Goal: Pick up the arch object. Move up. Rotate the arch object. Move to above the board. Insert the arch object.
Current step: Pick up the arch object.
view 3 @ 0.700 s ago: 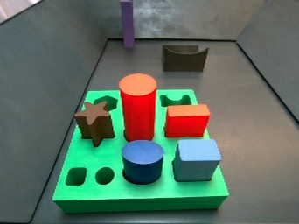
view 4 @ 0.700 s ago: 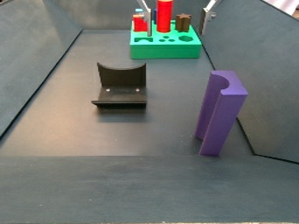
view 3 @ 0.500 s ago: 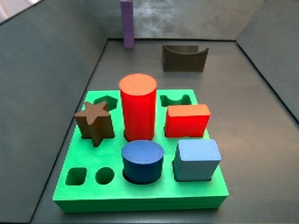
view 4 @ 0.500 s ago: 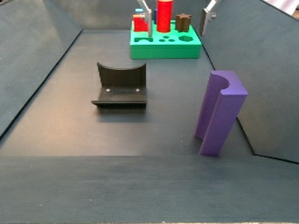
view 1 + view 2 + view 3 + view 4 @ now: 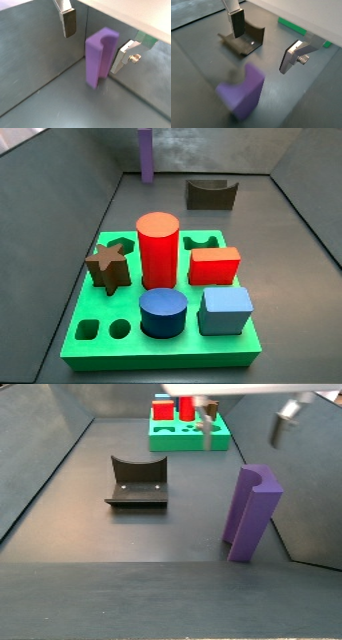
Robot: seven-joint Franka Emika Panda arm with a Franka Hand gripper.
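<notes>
The arch object (image 5: pixel 251 514) is a tall purple block standing upright on the grey floor near the right wall. It shows as a thin bar at the far end in a side view (image 5: pixel 144 155). My gripper (image 5: pixel 249 419) is open and empty, hanging above and just behind the arch. In a wrist view the arch (image 5: pixel 100 57) stands below and between the two fingers (image 5: pixel 69 22), apart from both. In a wrist view (image 5: pixel 241 92) it is blurred. The green board (image 5: pixel 160 360) lies far from the arch, and my gripper is out of that view.
A dark olive-brown notched block (image 5: pixel 138 481) lies on the floor left of the arch. The board holds a red cylinder (image 5: pixel 158 248), a brown star (image 5: pixel 108 266), a red cube (image 5: pixel 214 265), a blue cylinder and a blue cube. Grey walls enclose the floor.
My gripper has moved in the side view at the top, now over the arch. The arch, the board and the blocks have not moved.
</notes>
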